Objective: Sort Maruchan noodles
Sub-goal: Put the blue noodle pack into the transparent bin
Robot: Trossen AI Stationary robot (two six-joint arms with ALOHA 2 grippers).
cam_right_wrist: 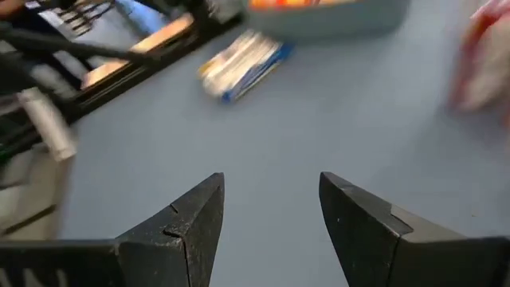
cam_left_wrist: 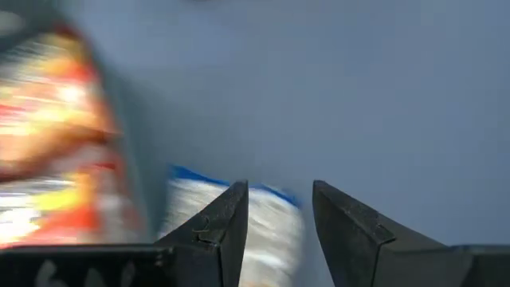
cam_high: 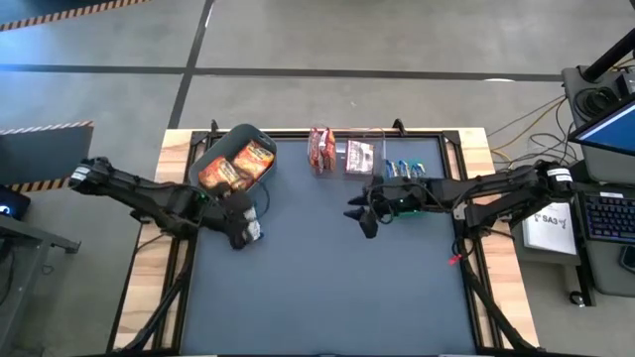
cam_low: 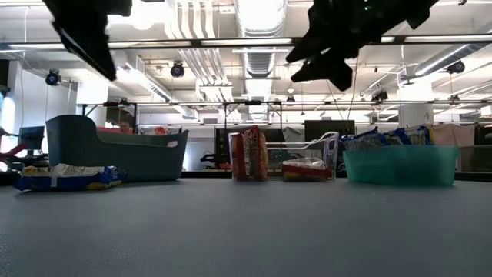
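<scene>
A blue-and-white noodle packet (cam_high: 254, 230) (cam_low: 65, 177) lies flat on the table, just in front of the grey bin (cam_low: 115, 150). My left gripper (cam_high: 243, 233) (cam_left_wrist: 279, 187) hangs open well above that packet, which shows below its fingers (cam_left_wrist: 275, 227). Orange packets (cam_high: 238, 166) lie in the grey bin. Maroon packets (cam_low: 250, 154) stand on edge at the back middle. My right gripper (cam_high: 359, 218) (cam_right_wrist: 271, 179) is open in the air over the table's middle, with nothing between its fingers. It looks toward the blue-and-white packet (cam_right_wrist: 243, 64).
A clear bin (cam_low: 307, 158) holds the standing packets and, to their right, a maroon packet. A green bin (cam_low: 400, 165) with blue packets sits at the back right, under my right arm. The near half of the grey table top (cam_high: 327, 297) is bare.
</scene>
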